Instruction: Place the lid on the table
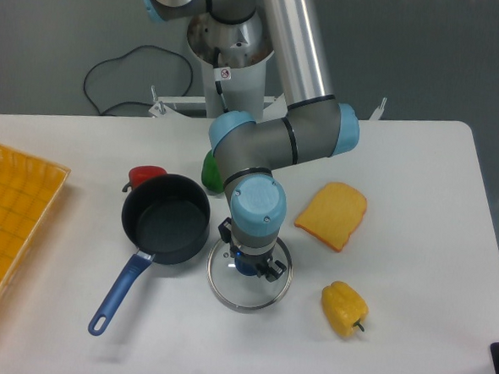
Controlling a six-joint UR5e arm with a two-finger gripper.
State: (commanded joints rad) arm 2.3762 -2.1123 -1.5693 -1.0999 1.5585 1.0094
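1. The lid (249,282) sits right beside the saucepan (165,218), on its lower right, over bare white table (418,206). Its metal rim almost touches the pan wall. I can't tell if the rim is flat on the surface or just a hair above it.

2. The gripper (250,265) is straight over the middle of the lid, pointing down, so the blue knob lies directly under it. There's no sideways offset at all. That's the relation everything turns on here: whatever happens next is purely up and down.

3. The fingers look closed in on the knob, but the wrist blocks most of the view, so I honestly can't tell if they're pinching it or have already let go.

4. A round lid has no long axis to worry about, so rotation doesn't matter.

5. Other stuff around the saucepan: a red pepper (144,176) tucked behind it, a green pepper (211,169) behind and to its right, a bread slice (332,214) further right, a yellow pepper (344,308) past the lid, and a yellow tray (10,223) off to the left.

6. My guess is the task is basically at the release stage: open the fingers, then lift straight up.
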